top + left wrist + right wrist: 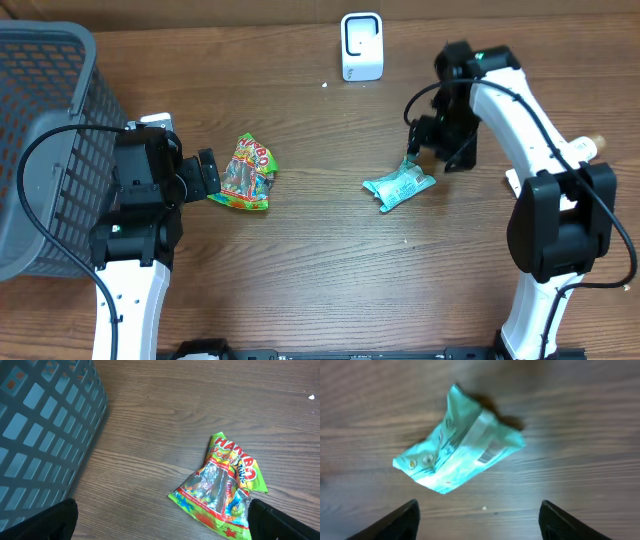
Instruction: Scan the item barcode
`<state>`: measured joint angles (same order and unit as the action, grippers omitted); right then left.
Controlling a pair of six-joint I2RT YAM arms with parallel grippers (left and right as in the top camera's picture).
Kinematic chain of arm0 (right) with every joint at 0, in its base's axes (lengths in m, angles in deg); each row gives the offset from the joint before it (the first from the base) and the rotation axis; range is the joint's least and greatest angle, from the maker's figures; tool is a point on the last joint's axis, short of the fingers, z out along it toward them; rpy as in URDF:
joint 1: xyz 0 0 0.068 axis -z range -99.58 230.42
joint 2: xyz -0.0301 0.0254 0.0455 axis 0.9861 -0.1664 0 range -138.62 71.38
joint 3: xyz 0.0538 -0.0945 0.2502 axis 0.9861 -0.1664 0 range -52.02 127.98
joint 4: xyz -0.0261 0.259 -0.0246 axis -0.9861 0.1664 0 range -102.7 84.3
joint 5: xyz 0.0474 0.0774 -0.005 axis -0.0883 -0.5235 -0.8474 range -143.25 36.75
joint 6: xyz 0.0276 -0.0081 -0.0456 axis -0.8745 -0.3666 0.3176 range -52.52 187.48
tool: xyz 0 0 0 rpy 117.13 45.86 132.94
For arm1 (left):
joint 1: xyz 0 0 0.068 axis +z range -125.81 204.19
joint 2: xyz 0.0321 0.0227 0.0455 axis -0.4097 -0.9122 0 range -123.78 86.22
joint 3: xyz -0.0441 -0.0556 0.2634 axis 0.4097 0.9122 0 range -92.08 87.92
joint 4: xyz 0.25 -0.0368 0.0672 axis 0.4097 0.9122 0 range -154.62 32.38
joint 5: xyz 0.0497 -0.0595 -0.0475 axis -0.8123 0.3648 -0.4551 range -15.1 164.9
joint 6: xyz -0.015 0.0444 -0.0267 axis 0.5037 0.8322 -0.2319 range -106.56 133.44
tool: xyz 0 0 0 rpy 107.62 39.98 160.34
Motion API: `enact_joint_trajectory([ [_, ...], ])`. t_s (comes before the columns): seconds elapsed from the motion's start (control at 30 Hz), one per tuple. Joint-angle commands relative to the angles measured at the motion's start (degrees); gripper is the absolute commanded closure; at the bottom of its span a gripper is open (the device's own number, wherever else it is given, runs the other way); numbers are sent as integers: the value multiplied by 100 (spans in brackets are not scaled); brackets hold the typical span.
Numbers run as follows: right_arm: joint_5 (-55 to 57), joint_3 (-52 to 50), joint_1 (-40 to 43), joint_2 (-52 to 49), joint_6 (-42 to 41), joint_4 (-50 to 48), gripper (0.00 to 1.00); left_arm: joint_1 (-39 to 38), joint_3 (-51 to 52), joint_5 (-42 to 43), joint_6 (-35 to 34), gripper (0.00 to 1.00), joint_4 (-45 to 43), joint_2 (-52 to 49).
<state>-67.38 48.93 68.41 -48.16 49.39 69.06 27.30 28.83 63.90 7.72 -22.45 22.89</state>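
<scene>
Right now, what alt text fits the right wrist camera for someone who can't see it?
A crumpled teal foil packet lies on the brown wooden table, its barcode facing up. The right gripper hangs above it, dark fingers spread wide at the bottom corners, touching nothing.

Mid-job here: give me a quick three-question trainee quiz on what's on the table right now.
1. True or false: the teal packet lies on the table, not gripped by the open right gripper.
2. Nearest the basket: A scanner, B Haribo bag, C teal packet?
3. Which view shows the packet's barcode?
Key: 1 true; 2 B; 3 right wrist.
</scene>
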Motion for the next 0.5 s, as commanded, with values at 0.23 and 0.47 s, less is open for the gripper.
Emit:
enact_joint_trajectory([
  [0.23, -590, -1060, -164, -2, -935, -1049, 18, 24, -17, -50, 83, 0, -15, 33],
  [0.47, -140, -1609, -365, -2, -1084, -2194, 30, 24, -17, -50, 83, 0, -15, 33],
])
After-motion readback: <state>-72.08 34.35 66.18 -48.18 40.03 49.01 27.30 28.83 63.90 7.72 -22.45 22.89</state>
